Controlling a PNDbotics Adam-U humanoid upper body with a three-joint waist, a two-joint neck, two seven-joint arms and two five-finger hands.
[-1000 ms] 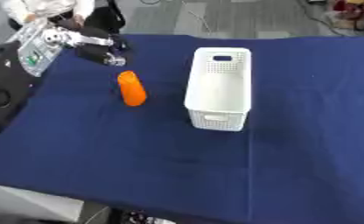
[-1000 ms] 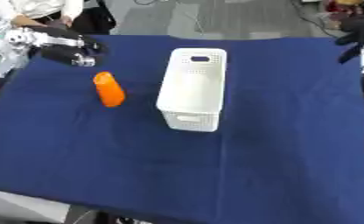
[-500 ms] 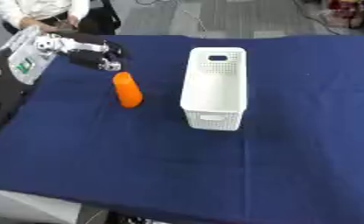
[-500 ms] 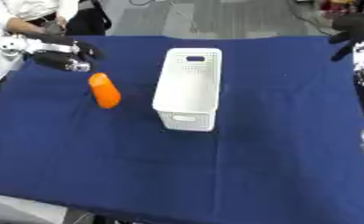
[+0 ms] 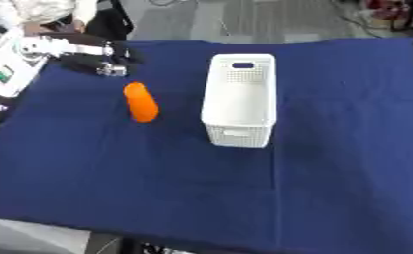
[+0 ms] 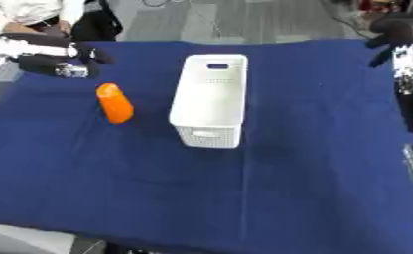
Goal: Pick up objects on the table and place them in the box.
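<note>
An orange cup (image 5: 140, 101) lies on the blue tablecloth, left of the white perforated box (image 5: 239, 99), which stands empty near the middle. My left hand (image 5: 93, 58) hovers at the far left, just beyond the orange object and apart from it. A small silver bit (image 6: 71, 72) shows under the hand; I cannot tell whether it is held or part of the hand. My right hand (image 6: 396, 33) is raised at the far right edge, fingers relaxed, holding nothing.
The blue tablecloth (image 5: 244, 188) covers the whole table; its front edge runs along the bottom. My white left arm reaches in at the left edge. A person sits beyond the far left corner.
The left hand has edged slightly left, away from the orange object. The orange object and the box lie as before.
</note>
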